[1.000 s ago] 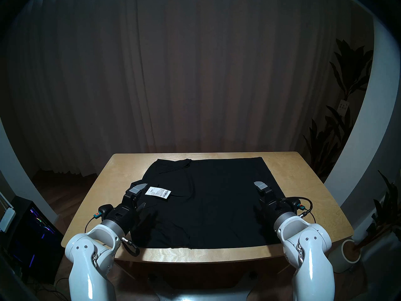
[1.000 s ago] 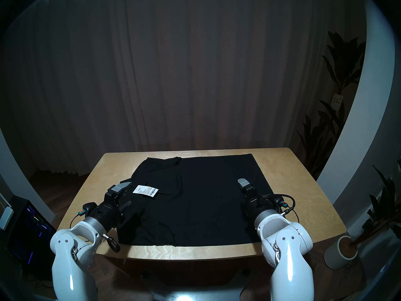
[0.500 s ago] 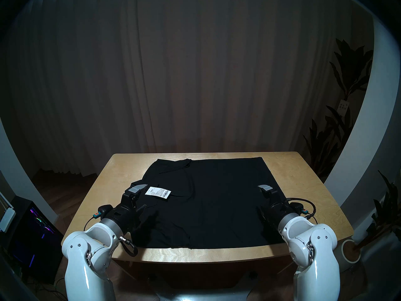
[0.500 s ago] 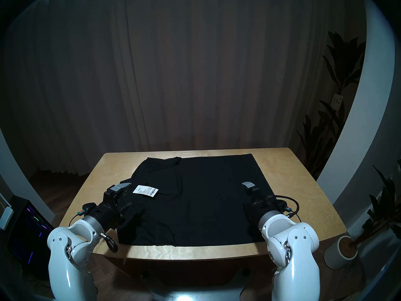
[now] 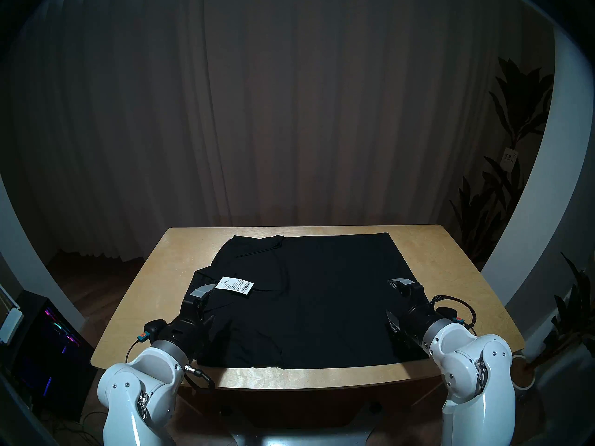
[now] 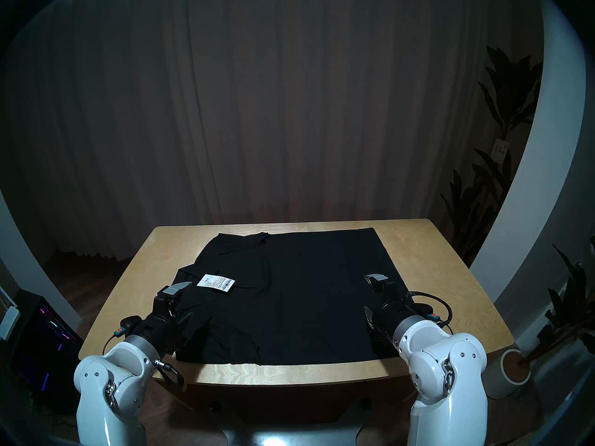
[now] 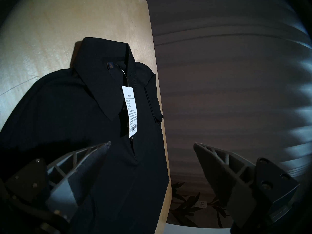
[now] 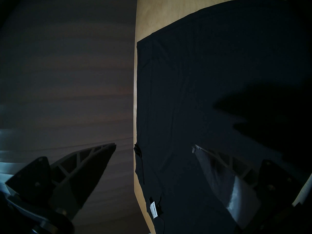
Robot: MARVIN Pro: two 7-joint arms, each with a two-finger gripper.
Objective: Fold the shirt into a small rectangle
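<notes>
The black short-sleeved shirt lies flat on the wooden table, collar to the left, sides not folded in. Its white barcode tag rests by the collar and shows in the left wrist view. My left gripper is open and empty, low over the shirt's left part just short of the tag. My right gripper is open and empty over the shirt's right edge. In the left wrist view the shirt lies ahead of the fingers. In the right wrist view one finger is over the shirt.
Bare table surface runs around the shirt on all sides, with a narrow strip at the front edge. A computer tower with lights stands on the floor at the left. A potted plant stands at the right. A curtain hangs behind.
Both grippers have drawn back toward the table's near edge, the right one also shifting outward to the right. The left gripper now sits nearer than the tag. The shirt has not moved.
</notes>
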